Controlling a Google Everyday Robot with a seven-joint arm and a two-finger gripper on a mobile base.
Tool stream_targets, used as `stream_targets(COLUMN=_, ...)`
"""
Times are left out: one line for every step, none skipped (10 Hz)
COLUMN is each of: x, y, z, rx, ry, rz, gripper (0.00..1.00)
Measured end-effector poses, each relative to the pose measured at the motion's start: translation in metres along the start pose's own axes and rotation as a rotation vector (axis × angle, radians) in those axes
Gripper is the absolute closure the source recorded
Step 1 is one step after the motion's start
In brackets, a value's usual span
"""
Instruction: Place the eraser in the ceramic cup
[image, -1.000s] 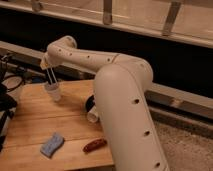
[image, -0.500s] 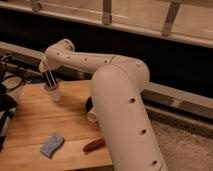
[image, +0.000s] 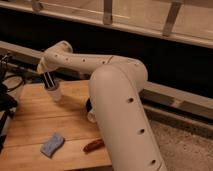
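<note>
The small white ceramic cup (image: 54, 93) stands upright at the back left of the wooden table (image: 35, 125). My gripper (image: 49, 81) slants down over the cup, its dark tip at the cup's rim or just inside it. I cannot see anything held in it. A blue rectangular pad (image: 52, 144), possibly the eraser, lies flat near the table's front left, well apart from the gripper.
My thick white arm (image: 122, 110) covers the table's right side. A reddish-brown elongated thing (image: 94, 145) lies at the front beside the arm. A white-and-dark round thing (image: 90, 109) is half hidden behind the arm. Dark cables and gear (image: 6, 97) sit at the left edge.
The big arm link has stayed in about the same place over the table's right side. The gripper has stayed over the cup. The blue pad and the reddish thing have not moved.
</note>
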Motion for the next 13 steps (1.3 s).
stream_targets(x=0.000, y=-0.001, z=0.000, rx=0.000, ry=-0.001, rz=0.001, gripper=0.73)
stream_targets(x=0.001, y=0.001, z=0.001, rx=-0.002, ry=-0.001, rz=0.000, gripper=0.72)
stream_targets(x=0.001, y=0.005, z=0.002, rx=-0.005, ry=0.000, rz=0.000, gripper=0.67)
stream_targets(x=0.001, y=0.006, z=0.004, rx=-0.007, ry=-0.001, rz=-0.001, gripper=0.58)
stream_targets(x=0.003, y=0.006, z=0.005, rx=-0.006, ry=0.000, rz=-0.003, gripper=0.51)
stream_targets(x=0.003, y=0.005, z=0.006, rx=-0.005, ry=-0.001, rz=-0.002, gripper=0.43)
stream_targets(x=0.004, y=0.006, z=0.007, rx=-0.004, ry=-0.002, rz=-0.004, gripper=0.33)
stream_targets(x=0.005, y=0.010, z=0.009, rx=-0.008, ry=-0.001, rz=-0.004, gripper=0.28)
stream_targets(x=0.005, y=0.011, z=0.010, rx=-0.010, ry=-0.001, rz=-0.006, gripper=0.28)
stream_targets(x=0.006, y=0.012, z=0.011, rx=-0.011, ry=0.000, rz=-0.006, gripper=0.28)
stream_targets(x=0.007, y=0.011, z=0.012, rx=-0.011, ry=-0.001, rz=-0.006, gripper=0.31)
stream_targets(x=0.008, y=0.012, z=0.013, rx=-0.010, ry=-0.002, rz=-0.007, gripper=0.38)
stream_targets(x=0.009, y=0.014, z=0.015, rx=-0.013, ry=-0.001, rz=-0.008, gripper=0.46)
